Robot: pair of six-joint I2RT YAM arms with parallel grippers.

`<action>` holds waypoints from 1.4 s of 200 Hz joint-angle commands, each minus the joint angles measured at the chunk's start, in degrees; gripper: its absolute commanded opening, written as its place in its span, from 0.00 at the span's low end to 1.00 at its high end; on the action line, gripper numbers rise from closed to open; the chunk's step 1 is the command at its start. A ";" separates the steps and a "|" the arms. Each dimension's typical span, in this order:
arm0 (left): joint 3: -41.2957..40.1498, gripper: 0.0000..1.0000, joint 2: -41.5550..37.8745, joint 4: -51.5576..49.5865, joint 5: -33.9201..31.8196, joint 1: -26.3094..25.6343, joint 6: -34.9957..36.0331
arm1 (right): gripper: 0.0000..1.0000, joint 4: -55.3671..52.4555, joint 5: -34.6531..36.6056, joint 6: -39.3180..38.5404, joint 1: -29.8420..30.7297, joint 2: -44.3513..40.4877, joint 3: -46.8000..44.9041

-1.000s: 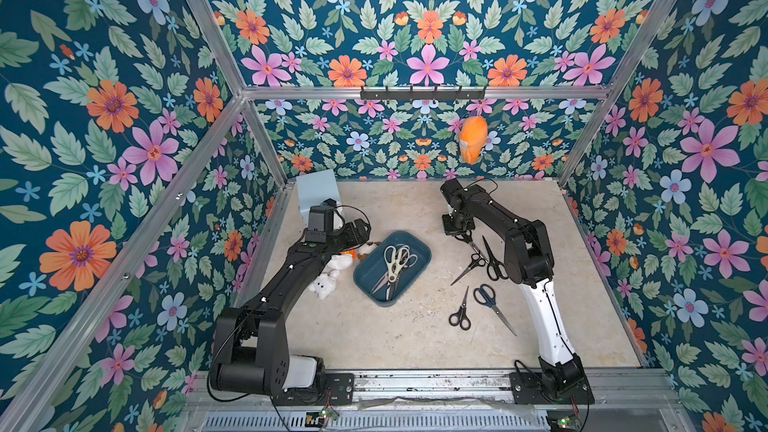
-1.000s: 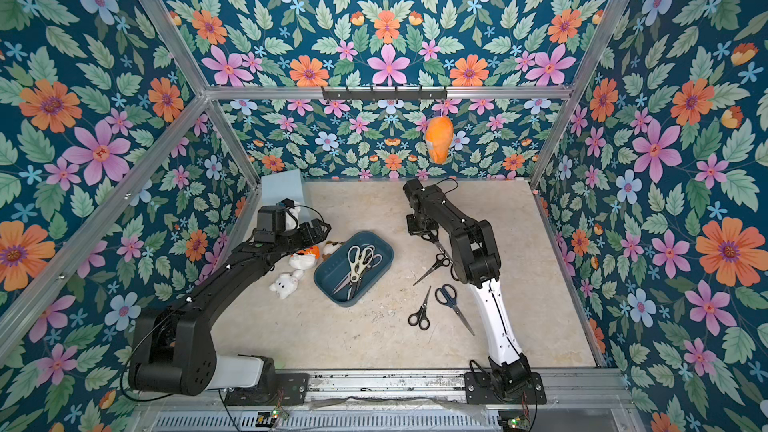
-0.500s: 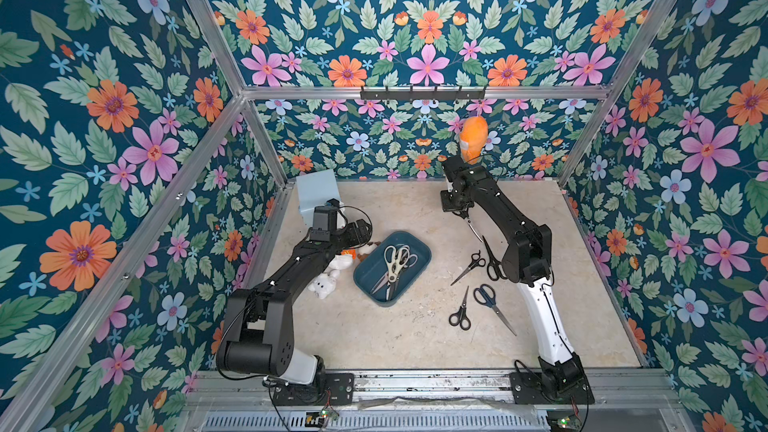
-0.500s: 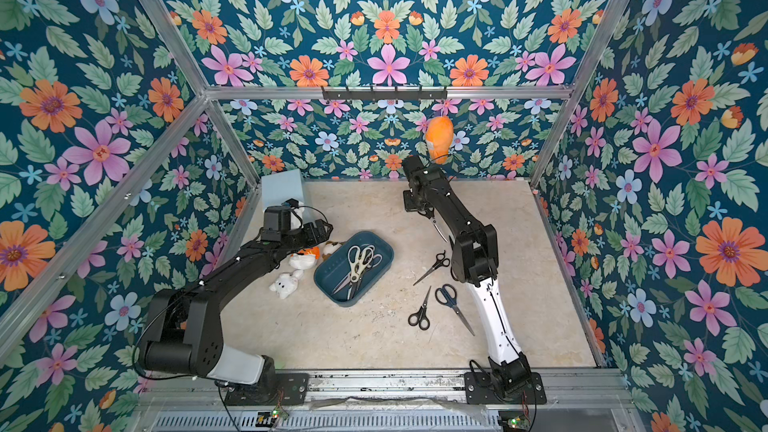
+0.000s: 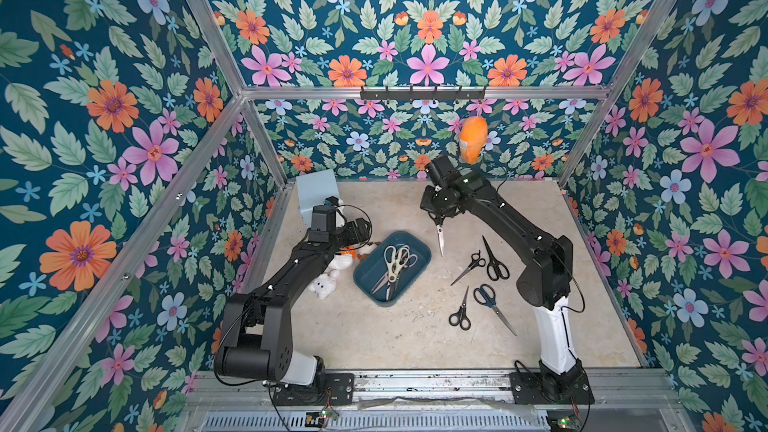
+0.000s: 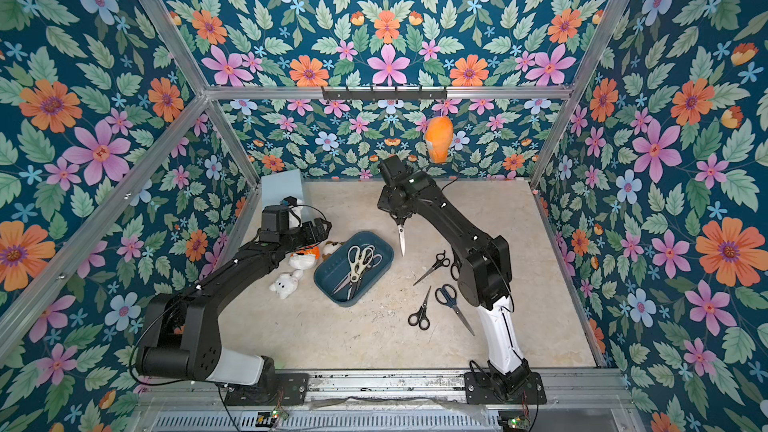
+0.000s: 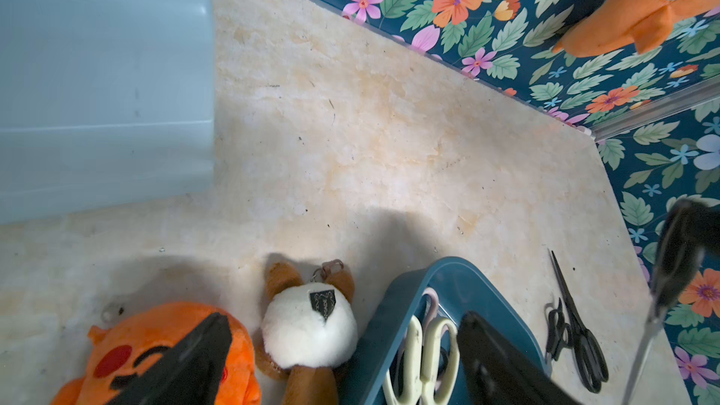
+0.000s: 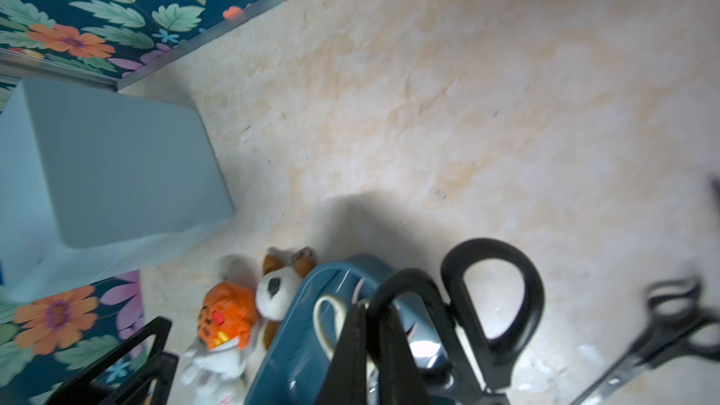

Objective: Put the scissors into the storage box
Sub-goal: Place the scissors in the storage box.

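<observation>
Black-handled metal scissors [image 5: 439,238] hang clamped in my right gripper [image 5: 438,220], just beside the shallow dark teal plastic storage box [image 5: 365,280]. Some pairs [image 5: 392,263] lie inside; four more scissors [image 5: 492,259] wait on the desk [image 5: 374,338]. My left gripper [image 5: 360,232] is wide open, empty.

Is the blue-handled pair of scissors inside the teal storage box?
No, the blue-handled scissors lie on the tabletop, outside the storage box.

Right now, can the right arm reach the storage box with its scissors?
Probably yes: the held scissors hang blade-down beside the storage box, nothing between; the left arm is on its other side.
</observation>
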 commanded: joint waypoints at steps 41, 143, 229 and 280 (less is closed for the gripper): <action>-0.09 0.96 -2.84 -0.24 -3.95 0.91 0.44 | 0.00 26.02 1.70 29.54 8.81 -3.68 -17.19; -0.62 0.97 -4.43 0.20 -3.65 2.51 -0.87 | 0.00 31.02 10.29 47.58 13.51 -1.71 -26.19; -0.80 0.97 -4.89 0.24 -3.61 2.95 -1.11 | 0.26 27.09 10.27 44.57 13.77 0.23 -23.12; -0.71 0.97 -4.52 0.11 -3.26 3.04 -1.14 | 0.37 21.73 12.91 34.70 13.78 -0.21 -16.63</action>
